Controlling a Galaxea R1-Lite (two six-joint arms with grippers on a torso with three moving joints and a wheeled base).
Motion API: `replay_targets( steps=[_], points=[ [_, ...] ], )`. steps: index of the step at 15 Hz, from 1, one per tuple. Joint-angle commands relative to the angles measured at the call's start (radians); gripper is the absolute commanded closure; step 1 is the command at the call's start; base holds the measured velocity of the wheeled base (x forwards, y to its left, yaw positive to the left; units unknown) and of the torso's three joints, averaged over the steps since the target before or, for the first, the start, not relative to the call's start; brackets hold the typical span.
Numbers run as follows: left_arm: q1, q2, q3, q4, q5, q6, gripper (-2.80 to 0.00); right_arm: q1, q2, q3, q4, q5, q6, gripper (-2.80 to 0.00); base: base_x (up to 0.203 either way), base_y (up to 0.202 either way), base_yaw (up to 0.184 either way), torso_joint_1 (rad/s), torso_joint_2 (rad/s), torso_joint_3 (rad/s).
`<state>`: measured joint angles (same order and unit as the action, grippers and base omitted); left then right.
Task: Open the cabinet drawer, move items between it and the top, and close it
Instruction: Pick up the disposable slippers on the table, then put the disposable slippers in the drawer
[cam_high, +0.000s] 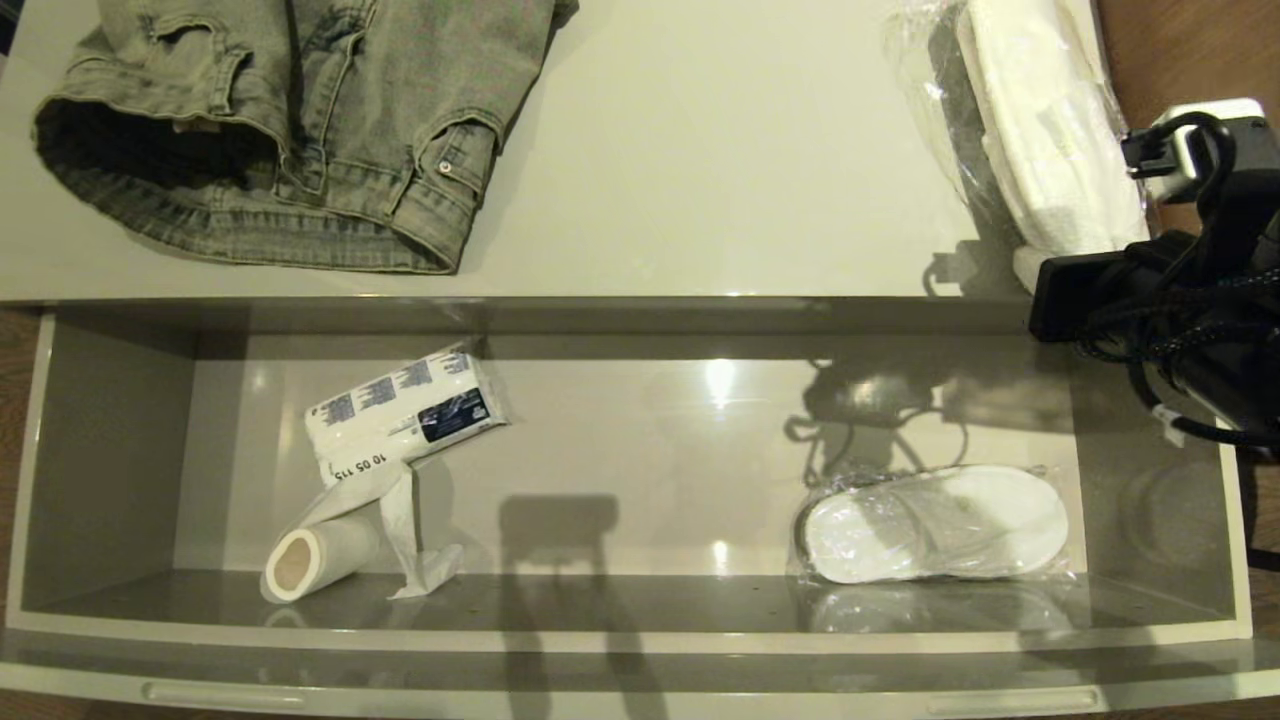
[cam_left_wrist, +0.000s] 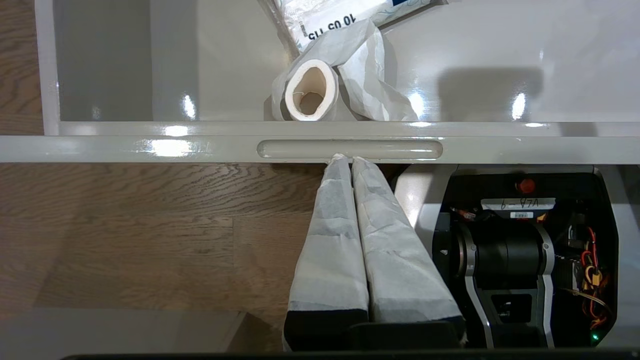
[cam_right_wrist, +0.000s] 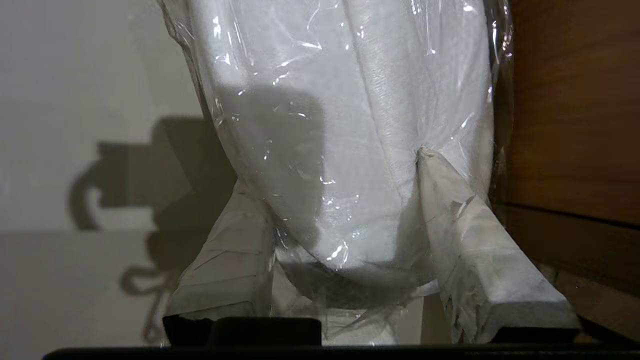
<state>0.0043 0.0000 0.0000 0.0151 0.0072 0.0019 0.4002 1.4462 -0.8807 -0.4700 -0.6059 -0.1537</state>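
Note:
The cabinet drawer (cam_high: 640, 632) stands pulled wide open. On the top (cam_high: 700, 170) lie the folded grey-green denim garment (cam_high: 300, 120) at far left and a plastic-wrapped pair of white slippers (cam_high: 1040, 130) at far right. My right gripper (cam_right_wrist: 330, 170) straddles the near end of that pack (cam_right_wrist: 350, 125), its fingertips (cam_right_wrist: 425, 160) pressed against both sides. A second wrapped white slipper pack (cam_high: 935, 525) lies in the drawer's right part. My left gripper (cam_left_wrist: 346, 159) is shut and empty, its tips touching the drawer front's left slot handle (cam_left_wrist: 350, 149).
Inside the drawer's left part are a white tissue pack with blue print (cam_high: 405, 410) and a partly unrolled white paper roll (cam_high: 310, 560). Brown wooden furniture (cam_right_wrist: 565, 100) stands close beside the slippers on the top. Wooden floor (cam_left_wrist: 150, 225) lies below the drawer front.

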Motion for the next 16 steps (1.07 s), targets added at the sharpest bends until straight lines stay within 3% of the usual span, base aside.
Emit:
replay_targets(
  steps=[1, 8, 12, 16],
  points=[
    [0.000, 0.002, 0.000, 0.000, 0.000, 0.001, 0.00, 0.007, -0.145, -0.033, 0.124, 0.004, 0.006, 0.00, 0.000, 0.000, 0.000, 0.000, 0.00, 0.000],
    [0.000, 0.002, 0.000, 0.000, 0.000, 0.000, 0.00, 0.059, -0.378, -0.148, 0.531, 0.006, 0.007, 0.00, 0.000, 0.000, 0.000, 0.000, 0.00, 0.000],
    [0.000, 0.002, 0.000, 0.000, 0.000, 0.000, 0.00, 0.076, -0.506, -0.073, 0.647, 0.016, 0.005, 0.00, 0.000, 0.000, 0.000, 0.000, 0.00, 0.000],
    [0.000, 0.002, 0.000, 0.000, 0.000, 0.000, 0.00, 0.098, -0.710, 0.044, 0.842, 0.172, -0.099, 0.00, 0.000, 0.000, 0.000, 0.000, 0.00, 0.000]
  ],
)
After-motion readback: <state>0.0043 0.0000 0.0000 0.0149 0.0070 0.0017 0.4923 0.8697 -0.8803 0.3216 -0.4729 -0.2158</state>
